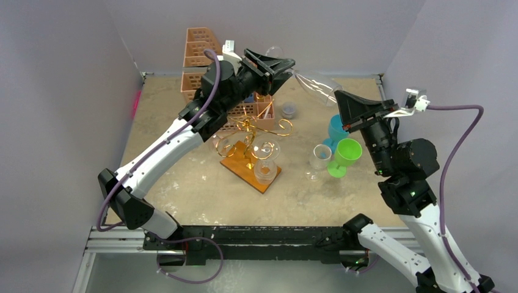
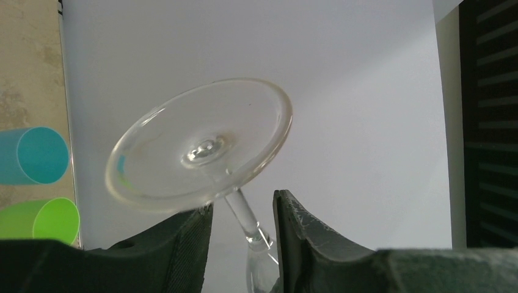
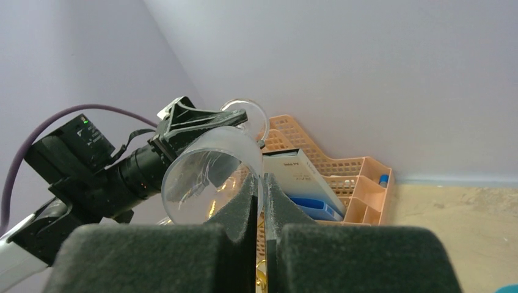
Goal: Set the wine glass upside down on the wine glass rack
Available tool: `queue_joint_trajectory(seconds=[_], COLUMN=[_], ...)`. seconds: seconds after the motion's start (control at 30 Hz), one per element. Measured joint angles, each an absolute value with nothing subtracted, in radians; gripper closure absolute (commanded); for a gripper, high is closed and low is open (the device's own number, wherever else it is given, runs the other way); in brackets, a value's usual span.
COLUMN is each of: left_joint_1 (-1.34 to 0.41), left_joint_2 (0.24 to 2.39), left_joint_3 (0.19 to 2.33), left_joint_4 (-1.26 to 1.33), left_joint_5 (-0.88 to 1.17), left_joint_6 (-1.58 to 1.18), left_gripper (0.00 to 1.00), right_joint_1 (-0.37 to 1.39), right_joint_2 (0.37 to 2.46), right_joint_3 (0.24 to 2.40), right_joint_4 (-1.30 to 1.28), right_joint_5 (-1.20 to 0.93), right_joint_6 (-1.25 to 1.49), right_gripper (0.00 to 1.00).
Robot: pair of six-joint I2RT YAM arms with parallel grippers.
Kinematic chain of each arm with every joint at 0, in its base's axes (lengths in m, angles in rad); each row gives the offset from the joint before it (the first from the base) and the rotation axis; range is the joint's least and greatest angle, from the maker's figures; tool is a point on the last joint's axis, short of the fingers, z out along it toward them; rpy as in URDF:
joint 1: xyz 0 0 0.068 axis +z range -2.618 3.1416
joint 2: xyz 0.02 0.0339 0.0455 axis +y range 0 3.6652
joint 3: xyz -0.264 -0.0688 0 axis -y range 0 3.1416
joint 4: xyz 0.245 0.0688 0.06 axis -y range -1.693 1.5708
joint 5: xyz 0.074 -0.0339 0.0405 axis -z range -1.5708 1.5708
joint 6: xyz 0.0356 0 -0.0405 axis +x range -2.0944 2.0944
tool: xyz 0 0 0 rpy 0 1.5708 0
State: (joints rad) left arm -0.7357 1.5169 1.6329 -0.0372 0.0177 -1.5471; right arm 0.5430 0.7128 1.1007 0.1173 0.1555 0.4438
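A clear wine glass (image 1: 317, 85) hangs in the air above the back of the table, lying roughly sideways between my two grippers. My right gripper (image 1: 337, 94) is shut on the rim of its bowl (image 3: 201, 177). My left gripper (image 1: 287, 67) is open, one jaw on each side of the thin stem (image 2: 244, 213) with gaps showing, just below the round foot (image 2: 201, 146). The wine glass rack (image 1: 256, 131), gold wire scrolls on a brown wooden base (image 1: 244, 168), stands lower down near the table's middle, with clear glasses (image 1: 266, 149) on it.
A peach perforated organizer (image 1: 201, 52) with books stands at the back left, also in the right wrist view (image 3: 354, 183). A teal cup (image 1: 337, 128), a green goblet (image 1: 347, 152) and a clear cup (image 1: 320, 155) stand right of the rack. A small grey cup (image 1: 289, 110) sits behind it.
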Motion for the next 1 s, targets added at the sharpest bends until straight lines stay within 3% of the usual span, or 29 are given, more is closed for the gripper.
queue_joint_trajectory(seconds=[0.4, 0.47, 0.53, 0.73, 0.8, 1.0], left_joint_1=[-0.736, -0.736, -0.735, -0.728, -0.728, -0.736], left_joint_2=[1.506, 1.497, 1.486, 1.446, 1.433, 1.377], left_joint_3=[1.606, 1.595, 1.588, 1.577, 1.562, 1.528], left_joint_4=[-0.019, -0.017, -0.016, 0.033, 0.044, 0.063], left_joint_5=[0.022, 0.021, 0.017, -0.02, -0.035, -0.091], left_joint_6=[-1.561, -1.562, -1.574, -1.578, -1.557, -1.394], left_gripper=[0.74, 0.81, 0.98, 1.0, 1.0, 1.0], right_joint_1=[0.543, 0.543, 0.543, 0.543, 0.543, 0.543], right_joint_2=[0.74, 0.744, 0.749, 0.779, 0.781, 0.783], right_joint_3=[1.088, 1.088, 1.088, 1.085, 1.085, 1.085], right_joint_4=[0.137, 0.141, 0.143, 0.171, 0.173, 0.17], right_joint_5=[0.083, 0.079, 0.075, 0.033, 0.027, 0.012], right_joint_6=[0.44, 0.436, 0.432, 0.424, 0.424, 0.431], right_gripper=[1.0, 1.0, 1.0, 1.0, 0.73, 0.41])
